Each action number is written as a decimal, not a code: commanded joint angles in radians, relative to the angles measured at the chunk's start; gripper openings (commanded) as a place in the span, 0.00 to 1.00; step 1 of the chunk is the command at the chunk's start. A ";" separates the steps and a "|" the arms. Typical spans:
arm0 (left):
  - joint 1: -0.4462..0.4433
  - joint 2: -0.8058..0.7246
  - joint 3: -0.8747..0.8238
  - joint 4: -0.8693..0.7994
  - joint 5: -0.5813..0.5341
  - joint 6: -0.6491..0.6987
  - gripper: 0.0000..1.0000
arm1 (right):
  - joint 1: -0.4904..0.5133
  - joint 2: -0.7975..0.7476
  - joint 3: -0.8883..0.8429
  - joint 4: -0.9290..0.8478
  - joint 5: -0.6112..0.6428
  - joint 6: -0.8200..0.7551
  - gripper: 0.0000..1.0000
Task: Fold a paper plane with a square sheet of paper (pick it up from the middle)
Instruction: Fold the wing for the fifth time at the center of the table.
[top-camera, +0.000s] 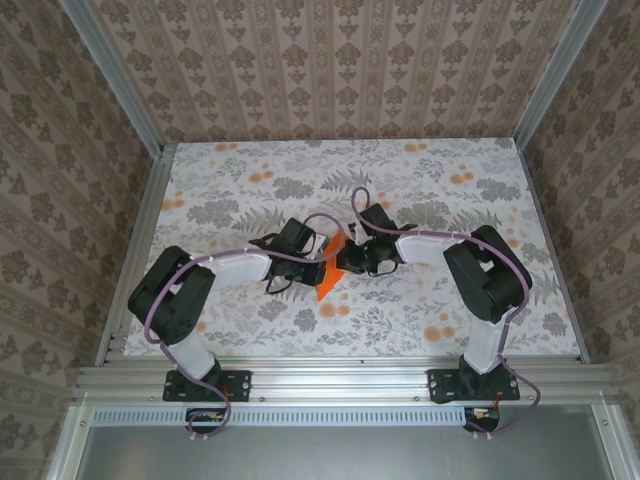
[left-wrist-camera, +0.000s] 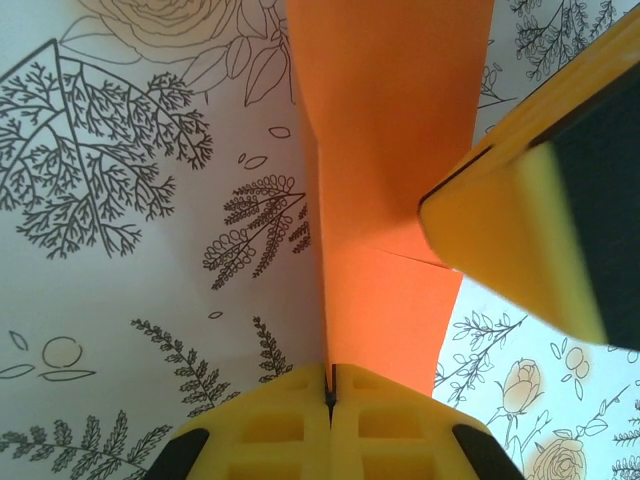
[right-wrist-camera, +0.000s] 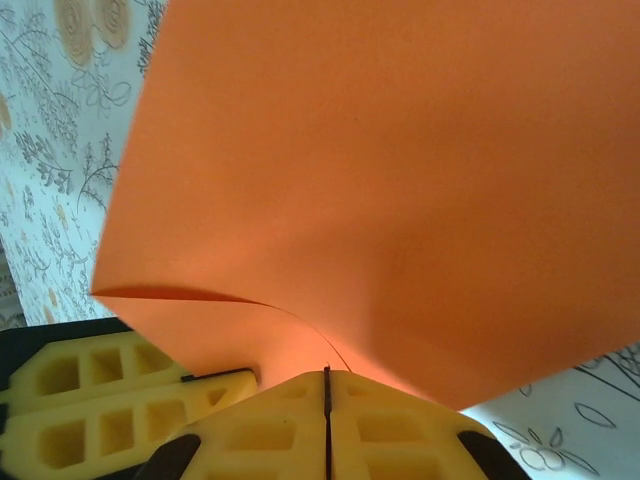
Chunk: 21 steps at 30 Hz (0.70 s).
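The bright orange sheet of paper (top-camera: 328, 276) hangs folded between both grippers over the middle of the table. My left gripper (left-wrist-camera: 329, 385) is shut on one edge of it, and the paper (left-wrist-camera: 390, 150) runs upward from the closed jaws with a crease along its left side. My right gripper (right-wrist-camera: 326, 378) is shut on the same sheet (right-wrist-camera: 400, 180), which curves broadly above its jaws. From above, the left gripper (top-camera: 320, 252) and right gripper (top-camera: 349, 258) nearly touch. The right gripper's finger (left-wrist-camera: 520, 230) shows in the left wrist view.
The flower-printed tablecloth (top-camera: 420, 180) covers the table, framed by aluminium rails (top-camera: 340, 372) at the front and patterned walls on three sides. The left gripper's yellow fingers (right-wrist-camera: 100, 400) sit close beside my right jaws.
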 joint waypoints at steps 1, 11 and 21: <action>-0.004 -0.006 0.021 -0.006 -0.011 0.027 0.01 | 0.008 0.035 0.005 0.029 -0.042 0.025 0.08; 0.001 -0.014 -0.010 0.067 0.019 -0.067 0.13 | 0.008 0.085 0.006 -0.033 -0.001 0.034 0.09; -0.004 -0.113 -0.197 0.272 0.047 -0.290 0.22 | 0.008 0.102 0.004 -0.083 0.065 0.086 0.08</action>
